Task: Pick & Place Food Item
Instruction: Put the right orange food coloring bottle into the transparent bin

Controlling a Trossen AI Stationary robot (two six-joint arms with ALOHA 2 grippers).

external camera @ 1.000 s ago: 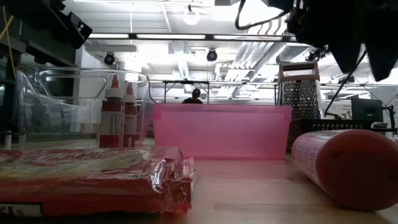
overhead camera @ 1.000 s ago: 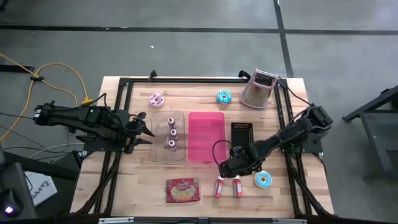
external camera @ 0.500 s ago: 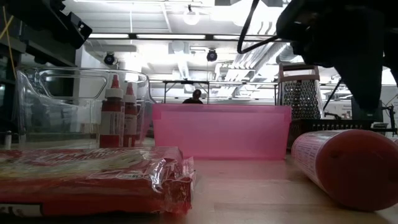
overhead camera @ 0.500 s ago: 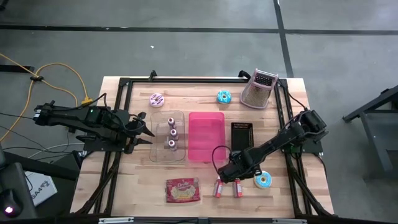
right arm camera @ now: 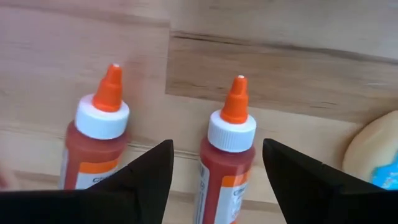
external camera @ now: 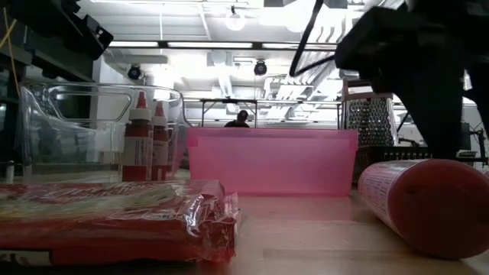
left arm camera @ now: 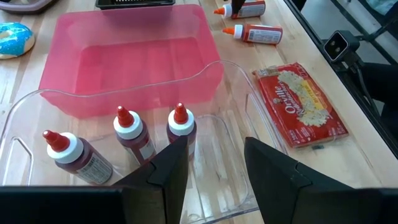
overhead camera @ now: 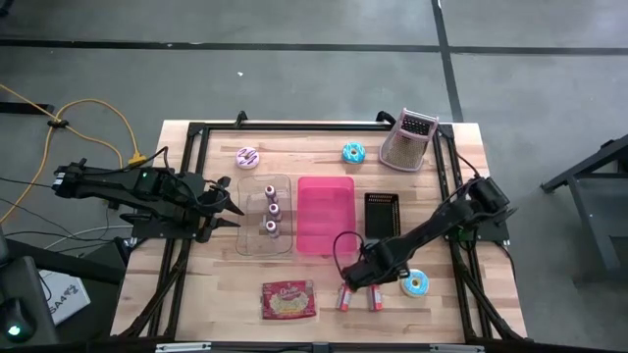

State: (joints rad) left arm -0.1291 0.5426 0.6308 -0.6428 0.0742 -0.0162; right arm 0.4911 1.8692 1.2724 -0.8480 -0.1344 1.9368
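Two red sauce bottles with orange tips (overhead camera: 345, 296) (overhead camera: 374, 297) lie on their sides on the wooden table near its front edge. My right gripper (overhead camera: 359, 279) is open just above them. In the right wrist view its fingers (right arm camera: 144, 177) stand on either side of the bottle nearer the blue doughnut (right arm camera: 227, 155), without touching it. The other bottle shows big in the low view (external camera: 424, 202). My left gripper (overhead camera: 228, 201) waits open at the left side of the clear bin (overhead camera: 245, 240), which holds three upright bottles (left arm camera: 130, 134).
A pink bin (overhead camera: 325, 214) stands beside the clear bin, a black tray (overhead camera: 382, 211) to its right. A red food packet (overhead camera: 288, 299) lies front centre, a blue doughnut (overhead camera: 416, 284) right of the bottles. A pink doughnut (overhead camera: 248, 156), another blue doughnut (overhead camera: 353, 152) and a grater (overhead camera: 409, 139) are at the back.
My right gripper has gone toward the table's near edge and a little left, coming down over the two lying bottles. The bottles have stayed where they were.
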